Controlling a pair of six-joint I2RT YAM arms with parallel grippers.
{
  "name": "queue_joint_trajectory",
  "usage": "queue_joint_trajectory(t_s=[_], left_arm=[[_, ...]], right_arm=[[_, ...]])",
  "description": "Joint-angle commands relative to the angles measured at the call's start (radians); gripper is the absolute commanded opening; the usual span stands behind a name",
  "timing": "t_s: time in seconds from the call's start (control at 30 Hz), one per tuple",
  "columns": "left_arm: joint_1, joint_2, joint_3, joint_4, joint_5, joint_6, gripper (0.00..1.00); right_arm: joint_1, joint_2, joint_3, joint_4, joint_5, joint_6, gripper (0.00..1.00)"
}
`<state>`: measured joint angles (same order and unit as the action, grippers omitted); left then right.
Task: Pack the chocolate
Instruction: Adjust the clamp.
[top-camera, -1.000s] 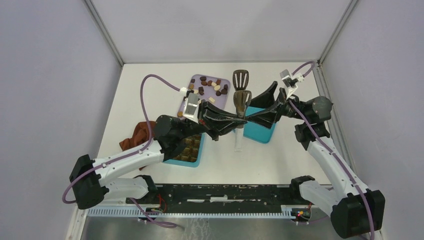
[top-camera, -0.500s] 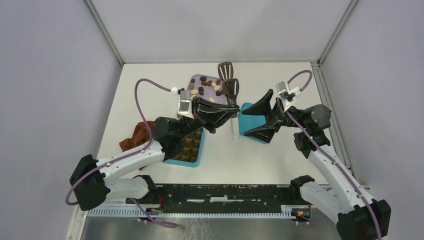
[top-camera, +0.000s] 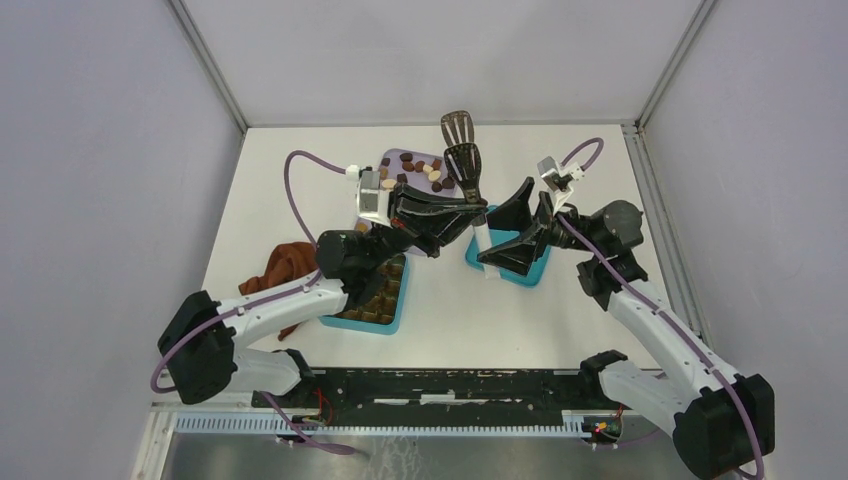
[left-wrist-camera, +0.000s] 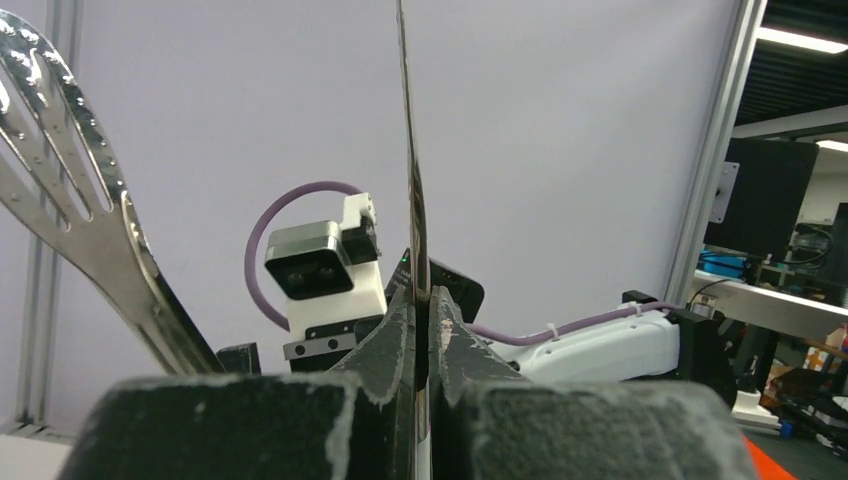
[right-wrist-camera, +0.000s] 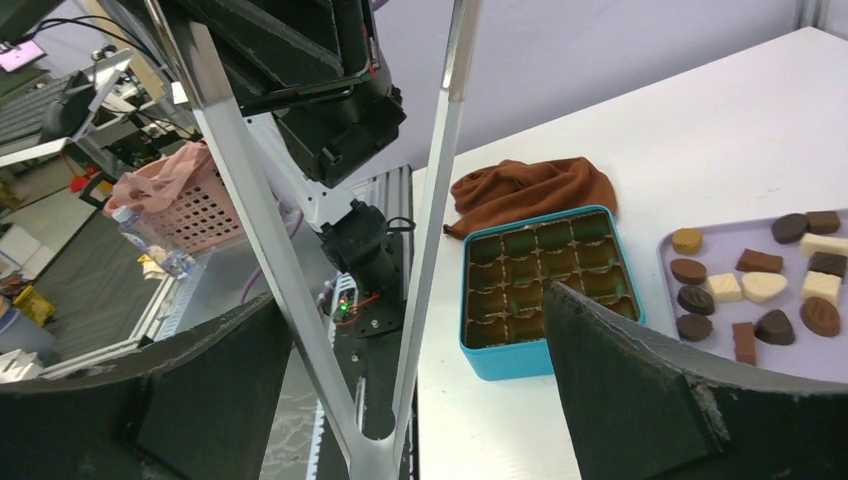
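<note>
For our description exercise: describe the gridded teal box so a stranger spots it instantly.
On the white table, find the reddish-brown cloth at the left. Beside it lies the teal box; unlike the plain teal piece further right, it holds a brown grid.

Loose chocolate (right-wrist-camera: 765, 288) pieces (dark, mid-brown, cream) lie scattered flat on the lilac tray (right-wrist-camera: 730, 235).

High view over table (top-camera: 300, 200); wrist views close, left level, right down onto shared teal box (right-wrist-camera: 500, 362).
</note>
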<state>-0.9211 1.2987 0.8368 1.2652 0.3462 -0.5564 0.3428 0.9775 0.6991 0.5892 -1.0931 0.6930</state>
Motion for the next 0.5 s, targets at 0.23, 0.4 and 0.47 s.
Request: queue_joint_trajectory(t_s=[0.23, 0.4, 0.47], left_arm=[[0.003, 0.081, 0.062, 0.268, -0.011, -0.143, 0.02], [0.003, 0.108, 0.061, 0.329, -0.034, -0.189, 0.02], [0.002, 0.119, 0.057, 0.343, -0.047, -0.205, 0.02]], right_arm=[[0.059, 0.074, 0.031, 0.349, -0.021, 0.308, 0.93], [0.071, 0.099, 0.063, 0.408, -0.028, 0.364, 0.87], [0.075, 0.105, 0.077, 0.409, -0.035, 0.362, 0.85]])
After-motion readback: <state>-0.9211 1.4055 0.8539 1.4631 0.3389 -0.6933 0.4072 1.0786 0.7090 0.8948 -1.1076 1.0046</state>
